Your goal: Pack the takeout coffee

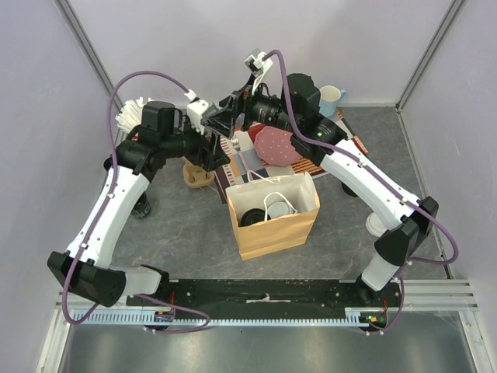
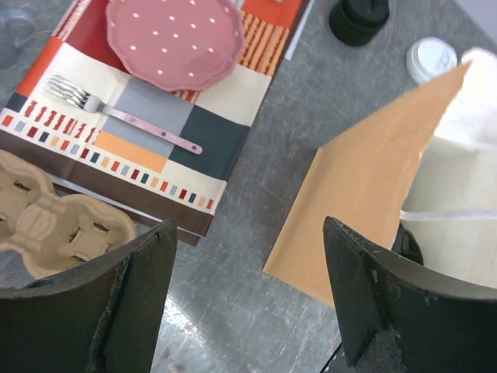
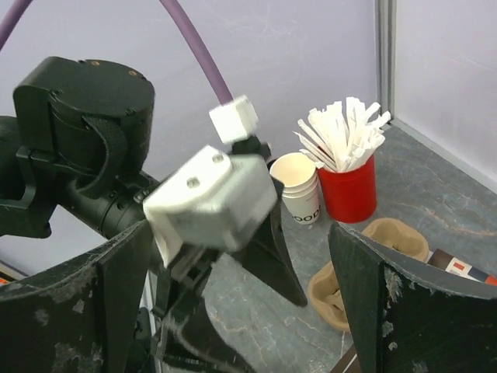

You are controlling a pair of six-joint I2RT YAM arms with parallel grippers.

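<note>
The brown paper bag (image 1: 272, 233) stands open at the table's middle. Inside it I see the takeout coffee: a black lid (image 1: 252, 217) and a white round lid (image 1: 280, 208) under the bag's string handle. My left gripper (image 1: 224, 132) hangs open and empty above the table behind the bag. In the left wrist view the left gripper (image 2: 248, 225) frames bare table, with the bag's side (image 2: 373, 179) to its right. My right gripper (image 1: 237, 105) is open and empty too, raised close to the left one. The right gripper (image 3: 239, 229) faces the left wrist.
A patterned placemat (image 2: 178, 132) with a pink dotted plate (image 2: 175, 39) and fork (image 2: 116, 113) lies behind the bag. A cardboard cup carrier (image 2: 54, 225), stacked lidless cups (image 3: 299, 186) and a red cup of stirrers (image 3: 349, 186) stand back left. Another white lid (image 2: 432, 58) sits to the right of the bag.
</note>
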